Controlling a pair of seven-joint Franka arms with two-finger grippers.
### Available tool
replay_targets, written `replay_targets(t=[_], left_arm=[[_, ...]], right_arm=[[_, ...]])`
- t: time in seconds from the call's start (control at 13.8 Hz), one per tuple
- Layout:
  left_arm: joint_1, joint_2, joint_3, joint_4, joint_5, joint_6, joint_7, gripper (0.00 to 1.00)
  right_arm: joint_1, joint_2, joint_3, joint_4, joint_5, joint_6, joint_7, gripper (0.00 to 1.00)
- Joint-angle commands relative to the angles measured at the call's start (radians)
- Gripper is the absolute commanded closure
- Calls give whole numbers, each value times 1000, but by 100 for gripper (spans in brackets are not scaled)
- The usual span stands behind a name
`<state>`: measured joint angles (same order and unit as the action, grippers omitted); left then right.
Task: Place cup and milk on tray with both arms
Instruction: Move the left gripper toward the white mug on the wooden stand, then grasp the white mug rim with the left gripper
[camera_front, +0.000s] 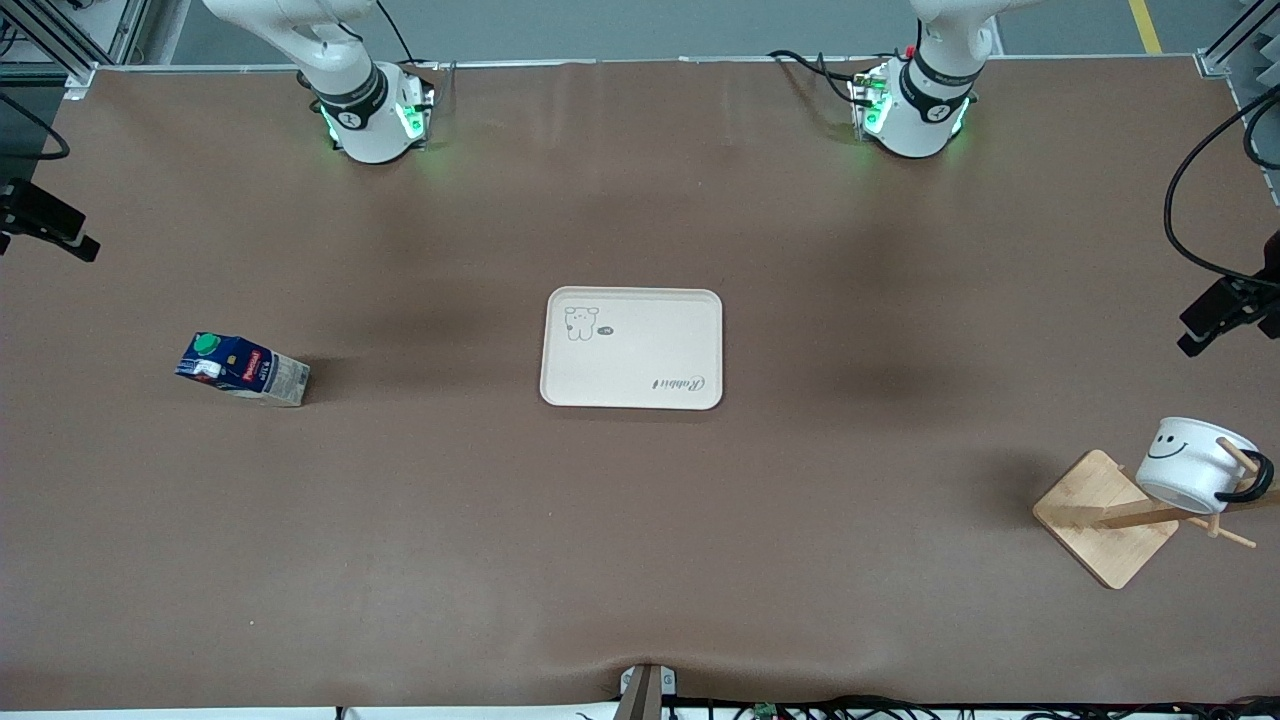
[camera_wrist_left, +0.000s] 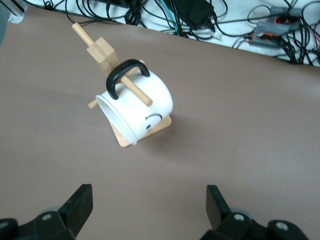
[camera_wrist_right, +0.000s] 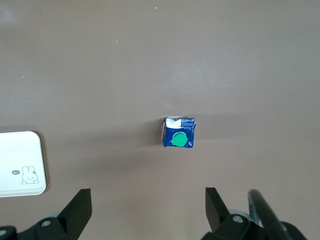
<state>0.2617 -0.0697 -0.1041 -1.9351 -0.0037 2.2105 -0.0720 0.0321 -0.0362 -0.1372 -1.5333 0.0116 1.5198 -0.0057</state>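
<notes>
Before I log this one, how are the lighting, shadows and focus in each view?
Front view: even light, soft shadows beside the milk and the wooden rack, green glow at both arm bases. Left wrist view: the cup is a little soft, with a faint shadow under it. Right wrist view: flat light; the milk's cap is sharp, the tray cut by the edge.

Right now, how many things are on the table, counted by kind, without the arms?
Mug, hanging on the rack: 1
Milk carton: 1
Tray: 1
Wooden mug rack: 1
Total: 4
</notes>
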Motion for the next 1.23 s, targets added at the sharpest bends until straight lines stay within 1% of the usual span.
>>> replay_targets(t=[0.0, 0.15, 0.29, 0.44, 0.94, 1.16], left_arm=[[21, 14, -8, -68, -31, 141, -2, 0], [21, 43, -8, -108, -68, 251, -2, 0], [28, 76, -8, -148, -71, 365, 12, 0], [34, 120, -8, -153, -71, 461, 12, 0], [33, 231, -9, -143, -70, 649, 12, 0], [33, 264, -11, -140, -70, 702, 12, 0]], right_arm=[[-9, 7, 5, 15, -9, -3, -3, 0], [-11, 10, 5, 15, -9, -3, -3, 0], [-9, 15, 5, 15, -9, -3, -3, 0], [-11, 15, 5, 15, -9, -3, -3, 0], [-11, 21, 4, 15, -7, -4, -3, 0], [-11, 24, 4, 15, -7, -4, -2, 0]])
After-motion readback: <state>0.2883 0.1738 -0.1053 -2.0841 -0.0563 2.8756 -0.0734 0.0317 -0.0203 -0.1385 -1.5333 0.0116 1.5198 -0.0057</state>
